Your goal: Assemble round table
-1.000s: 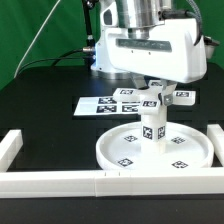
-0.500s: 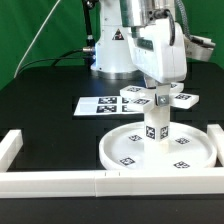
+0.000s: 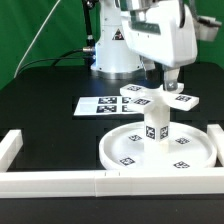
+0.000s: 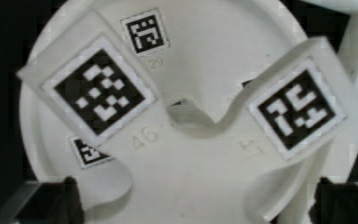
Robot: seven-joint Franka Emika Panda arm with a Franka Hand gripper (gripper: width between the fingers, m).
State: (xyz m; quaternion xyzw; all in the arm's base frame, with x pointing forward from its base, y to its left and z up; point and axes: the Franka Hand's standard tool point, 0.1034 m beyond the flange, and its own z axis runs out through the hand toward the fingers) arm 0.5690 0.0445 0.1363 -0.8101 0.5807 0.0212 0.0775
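The round disc point(image 3: 128, 150) lies flat on the table inside the rail frame. The short leg point(image 3: 156, 128) stands upright in its hub. The cross-shaped base point(image 3: 160, 97) sits on top of the leg with its tagged arms spread out. My gripper point(image 3: 168, 80) hovers just above the base, towards the exterior view's right of its centre. In the wrist view two tagged arms of the base point(image 4: 101, 85) show over the disc point(image 4: 211, 30). My gripper point(image 4: 197, 205) is open, its dark fingers point(image 4: 51, 200) set wide apart with nothing between them.
The marker board point(image 3: 100, 105) lies flat behind the disc. The long white rail frame point(image 3: 50, 181) runs along the front, with uprights at both sides. The arm's white base point(image 3: 112, 55) stands at the back on the black table.
My gripper has turned about its vertical axis and has risen slightly, towards the exterior view's right. The disc and leg have not moved.
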